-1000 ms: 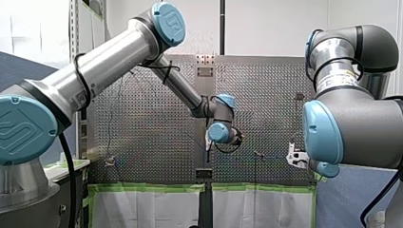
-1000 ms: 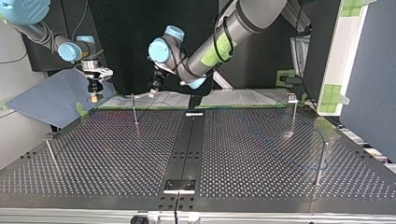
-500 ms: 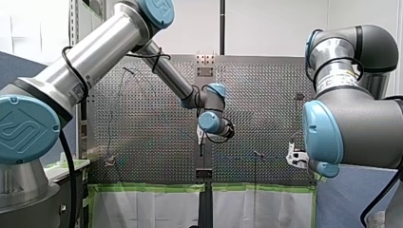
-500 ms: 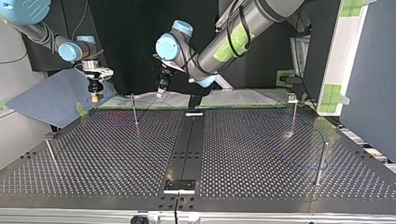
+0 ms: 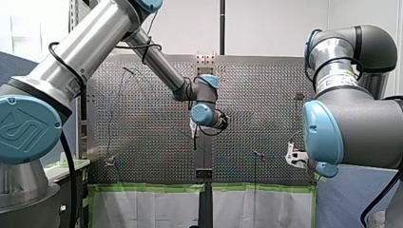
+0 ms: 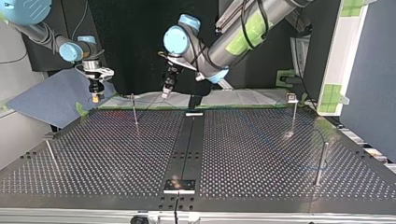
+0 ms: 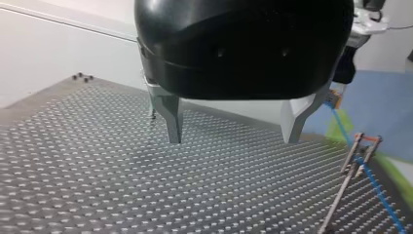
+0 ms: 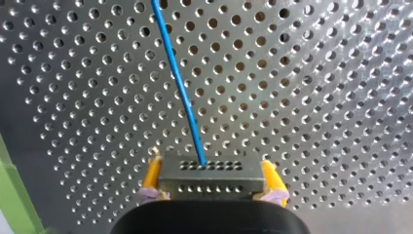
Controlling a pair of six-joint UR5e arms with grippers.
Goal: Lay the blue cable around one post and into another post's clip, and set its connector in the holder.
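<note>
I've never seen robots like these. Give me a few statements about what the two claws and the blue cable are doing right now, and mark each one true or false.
1. My right gripper grips the dark connector between its yellow pads. True.
2. My left gripper is clamped on the blue cable. False: its fingers stand apart with nothing between them.
3. The blue cable runs out of the connector, over the perforated table. True.
4. Both grippers rest on the table. False: in the top view both hang in the air near its far edge.
</note>
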